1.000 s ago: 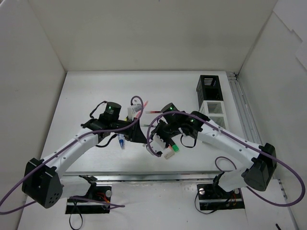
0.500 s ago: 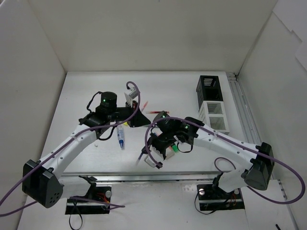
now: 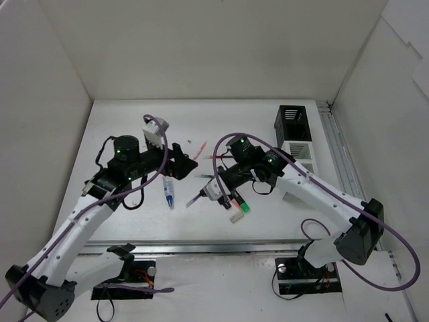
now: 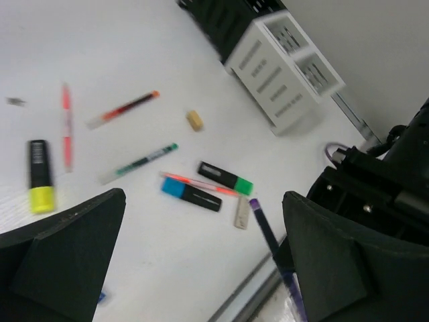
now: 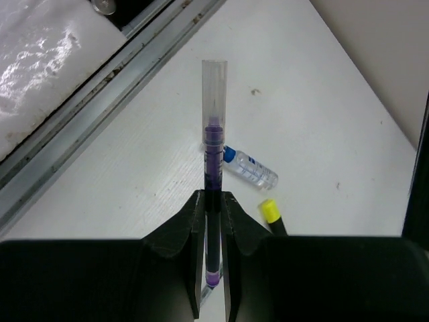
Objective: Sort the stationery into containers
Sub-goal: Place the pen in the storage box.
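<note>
My right gripper (image 5: 213, 201) is shut on a dark purple pen (image 5: 214, 144) with a clear cap, held above the table; the same pen (image 3: 196, 199) shows in the top view, sticking out left of the right gripper (image 3: 216, 190). My left gripper (image 4: 201, 268) is open and holds nothing, and it hovers left of the pile (image 3: 178, 156). Scattered on the table are a yellow highlighter (image 4: 40, 177), a red pen (image 4: 66, 126), an orange pen (image 4: 124, 109), a green pen (image 4: 137, 163), blue (image 4: 190, 194) and green (image 4: 225, 178) highlighters, and a beige eraser (image 4: 194, 120). The black container (image 3: 293, 123) and the white container (image 3: 298, 158) stand at the right.
A white-blue tube (image 5: 248, 168) lies below the held pen, also visible as a tube (image 3: 169, 194) between the arms. A metal rail (image 5: 100, 114) runs along the table's near edge. White walls enclose the table on three sides.
My left gripper has opened and pulled back to the left, away from the right gripper. The right gripper, still shut on the purple pen, has risen a little.
</note>
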{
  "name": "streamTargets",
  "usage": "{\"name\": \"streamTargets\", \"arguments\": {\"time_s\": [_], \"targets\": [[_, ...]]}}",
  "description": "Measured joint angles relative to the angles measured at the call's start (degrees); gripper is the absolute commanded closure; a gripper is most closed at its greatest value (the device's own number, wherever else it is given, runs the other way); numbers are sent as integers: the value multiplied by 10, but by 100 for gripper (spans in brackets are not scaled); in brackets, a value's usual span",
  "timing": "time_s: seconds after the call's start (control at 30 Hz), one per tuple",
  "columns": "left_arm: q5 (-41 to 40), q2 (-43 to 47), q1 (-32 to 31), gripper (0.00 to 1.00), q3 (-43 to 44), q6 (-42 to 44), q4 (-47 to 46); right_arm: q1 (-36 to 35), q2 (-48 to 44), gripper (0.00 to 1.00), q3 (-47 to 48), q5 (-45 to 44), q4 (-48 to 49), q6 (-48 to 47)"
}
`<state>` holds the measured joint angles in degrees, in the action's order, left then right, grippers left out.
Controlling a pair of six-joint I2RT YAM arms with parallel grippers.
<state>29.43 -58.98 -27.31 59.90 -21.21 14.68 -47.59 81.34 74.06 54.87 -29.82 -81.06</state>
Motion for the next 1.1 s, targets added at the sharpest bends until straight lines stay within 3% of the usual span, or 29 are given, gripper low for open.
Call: {"name": "streamTargets", "arguments": {"time_s": [0.13,0.23,0.33,0.53,0.83,1.1], "targets": [[-93,81,26,0,0,-4,28,55,3,100,3,20,59,103],[-150,120,48,1,0,-16,49,99,-1,100,-32,-4,214,246],[-190,140,61,1,-10,-31,67,143,-9,100,-109,-110,394,414],[-225,151,65,0,-44,-44,93,240,-9,100,-142,-298,547,650],[-258,156,68,0,-67,-46,109,379,14,100,-114,-397,614,747],[-266,139,68,1,-72,-45,108,472,180,100,-19,-405,682,736]]}}
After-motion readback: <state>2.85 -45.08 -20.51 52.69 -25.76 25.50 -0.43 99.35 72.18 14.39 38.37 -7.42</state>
